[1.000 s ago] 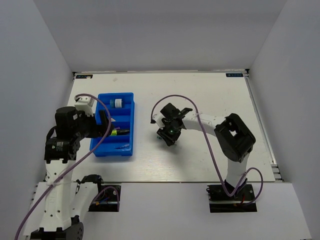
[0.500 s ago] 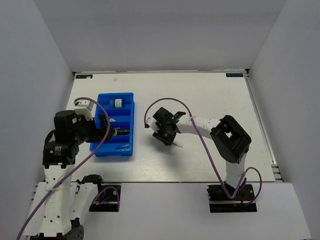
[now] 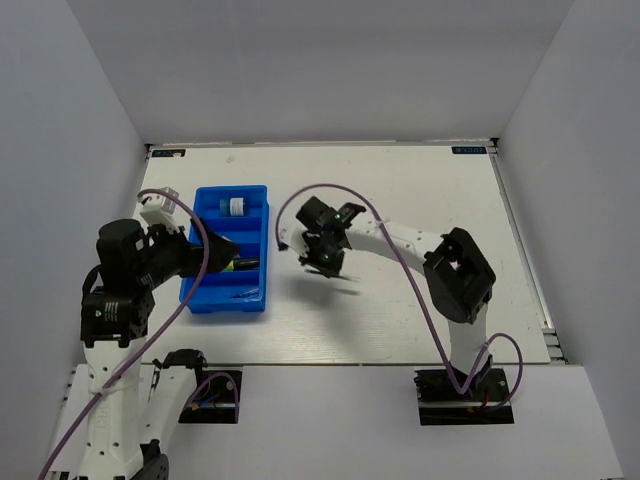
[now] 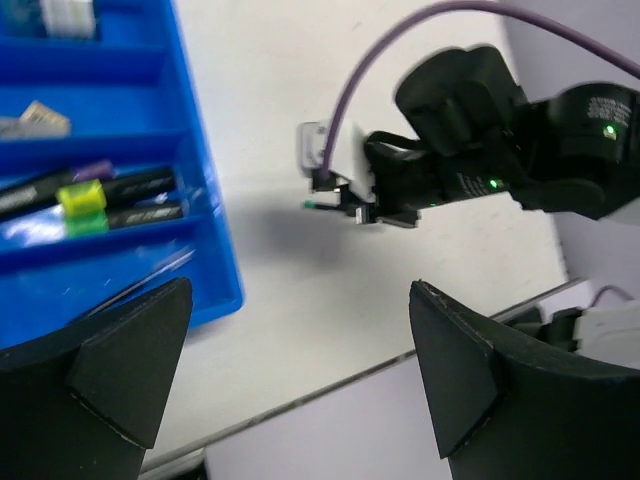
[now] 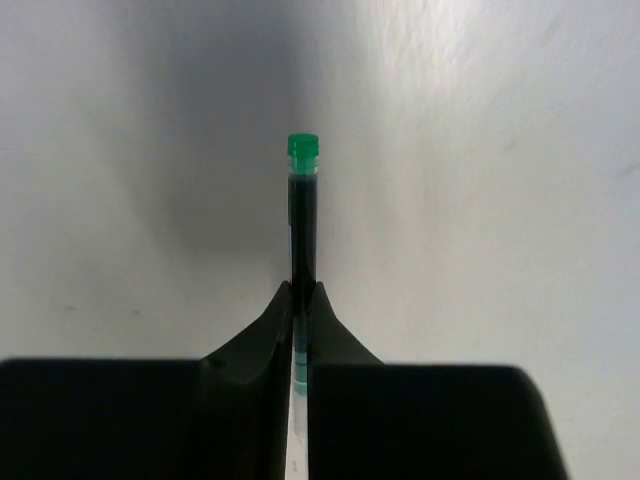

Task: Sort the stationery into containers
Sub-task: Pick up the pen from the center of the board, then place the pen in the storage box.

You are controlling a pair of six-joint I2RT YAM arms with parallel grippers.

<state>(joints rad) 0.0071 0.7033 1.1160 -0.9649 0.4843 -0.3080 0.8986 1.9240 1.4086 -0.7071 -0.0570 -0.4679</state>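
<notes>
- The left gripper [image 4: 300, 290] hangs over the bright blue rectangular plastic tray [image 3: 262, 238], fingers spread wide apart, nothing between them.
- The tray's nearest compartment holds a thin silvery pen [image 4: 150, 277], lying slantwise and blurred.
- The next compartment holds a black highlighter with a yellow cap [image 4: 86, 196], a black highlighter with a green cap [image 4: 88, 222] and a purple-tipped black marker [image 4: 95, 170]. The white print on their barrels is too blurred to read.
- Right of the tray, over the white table [image 3: 420, 190], the right gripper [image 5: 302, 300] has its fingers pinched together on a thin dark pen with a green end [image 5: 303, 200].
- Farther along the tray, one compartment holds a pale eraser [image 4: 35, 118].
- The farthest compartment holds a small blue-and-white round pot [image 3: 235, 206].
- A small corner sticker [image 3: 468, 150] at the table's far edge is unreadable.
</notes>
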